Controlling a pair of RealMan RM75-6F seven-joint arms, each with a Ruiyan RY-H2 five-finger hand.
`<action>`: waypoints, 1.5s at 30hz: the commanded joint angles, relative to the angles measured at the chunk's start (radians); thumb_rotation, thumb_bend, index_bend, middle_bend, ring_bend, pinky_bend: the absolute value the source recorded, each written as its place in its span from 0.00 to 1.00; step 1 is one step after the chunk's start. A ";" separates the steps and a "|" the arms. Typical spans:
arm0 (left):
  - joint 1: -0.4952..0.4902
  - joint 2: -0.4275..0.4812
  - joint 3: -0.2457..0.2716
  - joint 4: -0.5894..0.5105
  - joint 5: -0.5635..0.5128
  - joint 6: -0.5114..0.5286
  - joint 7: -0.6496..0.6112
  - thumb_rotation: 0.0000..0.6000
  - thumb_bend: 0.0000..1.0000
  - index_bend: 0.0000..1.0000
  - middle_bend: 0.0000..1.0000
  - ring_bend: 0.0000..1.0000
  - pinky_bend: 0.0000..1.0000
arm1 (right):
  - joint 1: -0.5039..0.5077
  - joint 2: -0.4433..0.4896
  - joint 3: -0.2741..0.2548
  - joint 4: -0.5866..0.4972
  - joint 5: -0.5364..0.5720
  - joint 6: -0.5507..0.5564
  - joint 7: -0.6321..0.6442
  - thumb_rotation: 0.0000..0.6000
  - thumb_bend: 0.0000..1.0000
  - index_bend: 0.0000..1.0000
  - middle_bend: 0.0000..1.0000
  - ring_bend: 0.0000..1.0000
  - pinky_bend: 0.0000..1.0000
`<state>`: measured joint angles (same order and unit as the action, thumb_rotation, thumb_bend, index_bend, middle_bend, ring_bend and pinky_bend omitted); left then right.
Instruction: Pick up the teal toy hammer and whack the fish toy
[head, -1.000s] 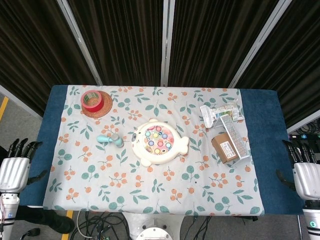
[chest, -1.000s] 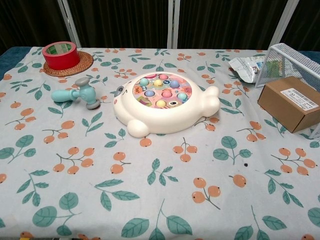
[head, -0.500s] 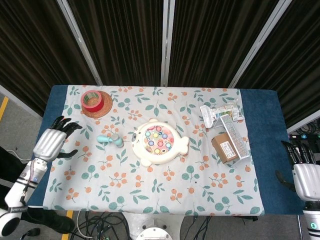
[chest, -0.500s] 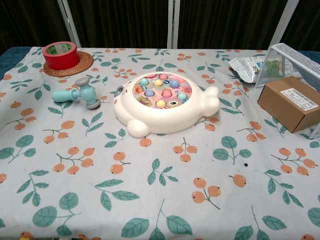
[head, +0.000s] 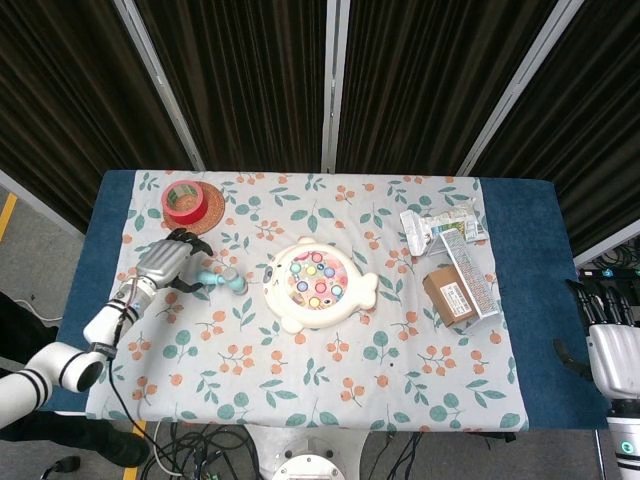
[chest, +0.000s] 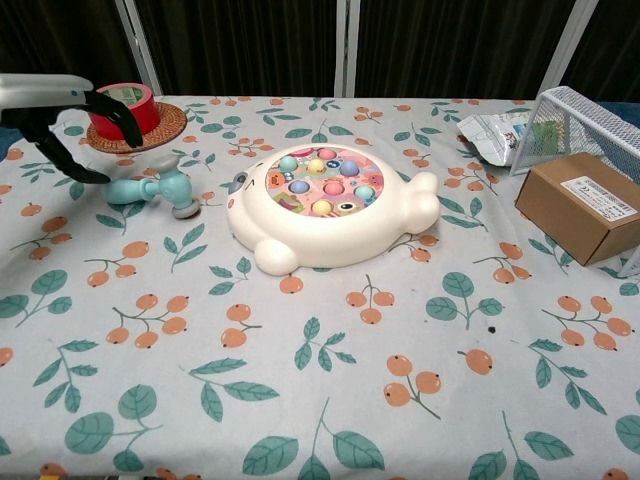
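While the white fish toy (chest: 325, 205) sits untouched mid-table on the floral tablecloth (chest: 320, 400), the task stands at its opening reach: grasp, lift and whack all remain. Left hand (head: 165, 262), fingers spread and empty, hovers just beside the handle end of the teal toy hammer (chest: 150, 187); right hand (head: 612, 350) idles at the table's edge, its fingers apart, nothing held. The hammer lies flat just left of the fish, long axis roughly left-right, grey head toward the fish, handle toward the left hand.
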<state>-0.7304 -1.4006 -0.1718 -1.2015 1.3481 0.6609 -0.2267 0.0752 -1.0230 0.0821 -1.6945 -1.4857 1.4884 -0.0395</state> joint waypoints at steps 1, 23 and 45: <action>-0.012 -0.018 0.010 0.006 -0.008 -0.012 -0.013 1.00 0.24 0.31 0.26 0.13 0.04 | 0.002 -0.001 0.000 0.001 0.002 -0.005 0.000 1.00 0.21 0.04 0.12 0.00 0.00; -0.036 -0.113 0.016 0.033 -0.088 0.006 0.019 1.00 0.30 0.42 0.27 0.13 0.04 | 0.011 -0.003 0.002 0.010 0.019 -0.028 0.010 1.00 0.21 0.04 0.12 0.00 0.00; -0.021 -0.156 0.026 0.076 -0.080 0.059 -0.009 1.00 0.35 0.51 0.32 0.17 0.05 | 0.006 -0.001 -0.002 0.007 0.016 -0.022 0.012 1.00 0.21 0.04 0.13 0.00 0.00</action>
<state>-0.7520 -1.5552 -0.1464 -1.1260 1.2668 0.7185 -0.2354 0.0809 -1.0239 0.0798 -1.6877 -1.4695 1.4659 -0.0271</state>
